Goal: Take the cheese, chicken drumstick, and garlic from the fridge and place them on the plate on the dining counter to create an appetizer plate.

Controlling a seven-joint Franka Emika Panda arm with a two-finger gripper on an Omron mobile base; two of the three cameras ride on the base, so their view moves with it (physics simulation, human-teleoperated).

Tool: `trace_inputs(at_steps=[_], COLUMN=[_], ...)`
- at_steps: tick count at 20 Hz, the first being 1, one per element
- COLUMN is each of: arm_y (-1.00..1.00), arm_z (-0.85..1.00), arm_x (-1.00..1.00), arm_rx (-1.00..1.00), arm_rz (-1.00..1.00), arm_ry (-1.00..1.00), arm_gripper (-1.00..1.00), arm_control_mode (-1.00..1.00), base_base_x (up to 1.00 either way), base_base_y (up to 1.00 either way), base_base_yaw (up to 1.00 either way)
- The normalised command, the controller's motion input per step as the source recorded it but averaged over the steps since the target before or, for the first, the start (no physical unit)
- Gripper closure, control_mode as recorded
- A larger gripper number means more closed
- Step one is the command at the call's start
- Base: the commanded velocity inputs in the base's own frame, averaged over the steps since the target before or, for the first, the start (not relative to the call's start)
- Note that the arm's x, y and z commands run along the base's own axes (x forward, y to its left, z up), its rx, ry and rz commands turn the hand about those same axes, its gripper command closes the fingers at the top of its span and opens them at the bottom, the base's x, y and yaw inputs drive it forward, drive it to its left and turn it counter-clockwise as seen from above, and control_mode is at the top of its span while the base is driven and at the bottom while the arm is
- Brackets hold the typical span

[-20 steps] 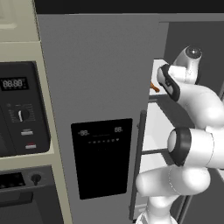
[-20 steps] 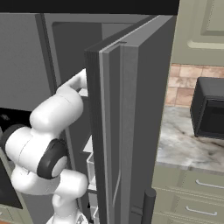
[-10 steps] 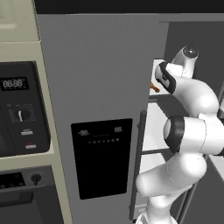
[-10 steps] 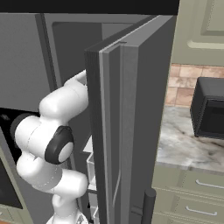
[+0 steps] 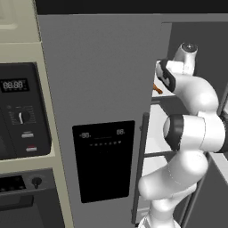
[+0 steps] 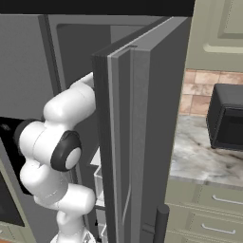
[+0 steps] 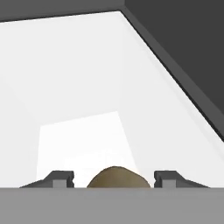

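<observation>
Arm reaching into the open fridge (image 5: 102, 67). In the hand view, the gripper (image 7: 114, 178) points along a white inner shelf (image 7: 78, 100), and its two dark fingertips (image 7: 59, 177) stand well apart, so the jaws are wide. Between them sits the rounded brown top of an object that appears to be the garlic; whether either fingertip touches it cannot be told, since the rest of it is cut off at the lower edge. In the left base view, the white arm rises at lower right and bends into the fridge's interior beside the closed door carrying the black dispenser panel (image 5: 103, 160); a small orange-brown piece of the drumstick (image 5: 156, 89) shows just beside the wrist, at shelf height. In the right base view, the open fridge door (image 6: 137, 142) hides the hand; a black appliance (image 6: 227, 116) stands on the marbled bench (image 6: 209, 161) to the right.
</observation>
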Motion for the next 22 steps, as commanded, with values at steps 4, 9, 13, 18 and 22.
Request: trace_inputs(at_steps=[4, 9, 13, 18, 22], arm_y=[0.00, -0.07, -0.01, 0.00, 0.22], arm_z=[-0.19, -0.25, -0.75, -0.15, 0.08], arm_x=[0.00, -0.19, -0.74, -0.92, -1.00], arm_rx=[0.00, 0.00, 0.00, 0.00, 0.00], arm_rz=[0.00, 0.00, -0.01, 0.00, 0.00], arm_ry=[0.03, -0.04, -0.16, -0.11, 0.00], arm_gripper=[1.00, 1.00, 1.00, 1.00, 1.00], arm_control_mode=[-1.00, -1.00, -1.00, -1.00, -1.00], base_base_x=[0.00, 0.00, 0.00, 0.00, 0.00], base_base_y=[0.00, 0.00, 0.00, 0.00, 0.00], base_base_yaw=[0.00, 0.00, 0.00, 0.00, 0.00])
